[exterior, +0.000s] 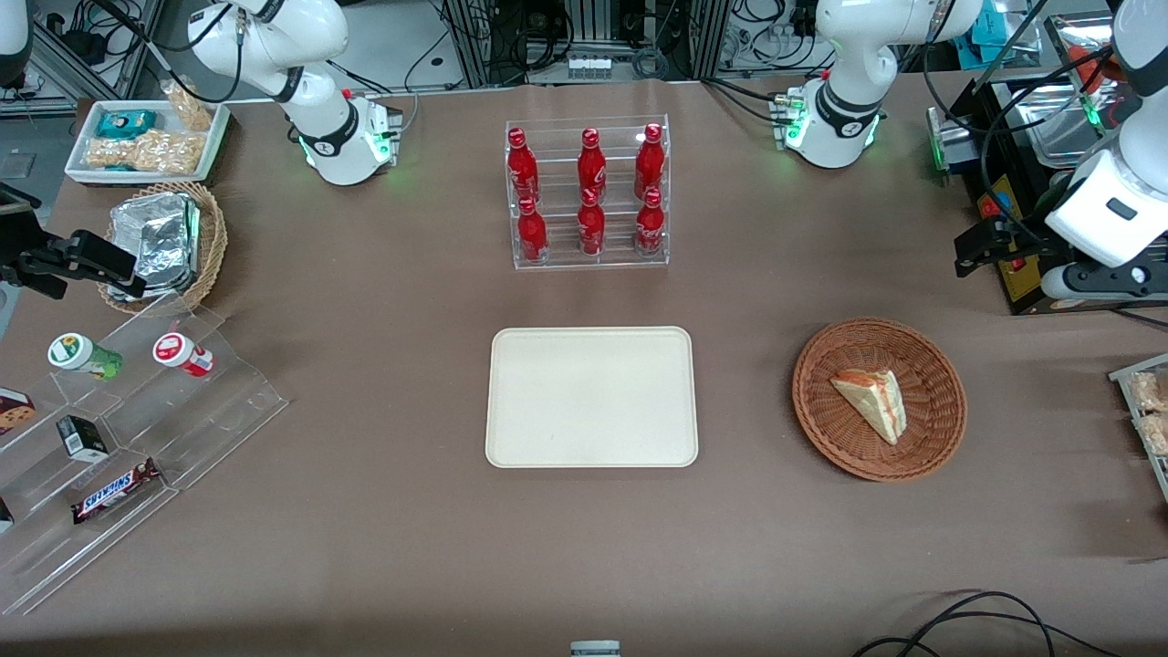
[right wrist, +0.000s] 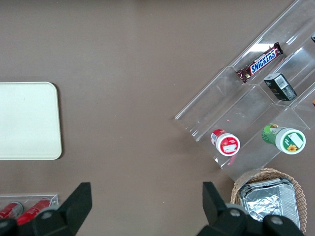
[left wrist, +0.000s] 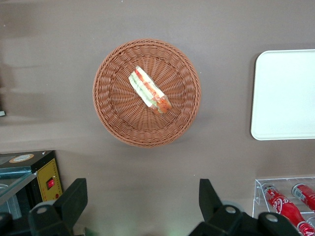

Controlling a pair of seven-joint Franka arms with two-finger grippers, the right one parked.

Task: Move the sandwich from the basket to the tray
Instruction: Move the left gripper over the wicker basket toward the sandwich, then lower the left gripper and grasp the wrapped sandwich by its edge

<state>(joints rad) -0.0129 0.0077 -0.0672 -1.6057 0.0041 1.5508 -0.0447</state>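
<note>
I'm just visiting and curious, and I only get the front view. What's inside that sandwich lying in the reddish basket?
Observer: The left wrist view looks down on the cut edge of the sandwich. It shows red-orange and light green layers between white bread.
Operator: Is the claw ready to grab it?
Observer: It is open, with its fingers spread wide and nothing between them. It hangs nearer to the front camera than the basket.

brown table [exterior: 383, 511] under even light, cables and metal racks [exterior: 593, 36] along its upper edge
</note>
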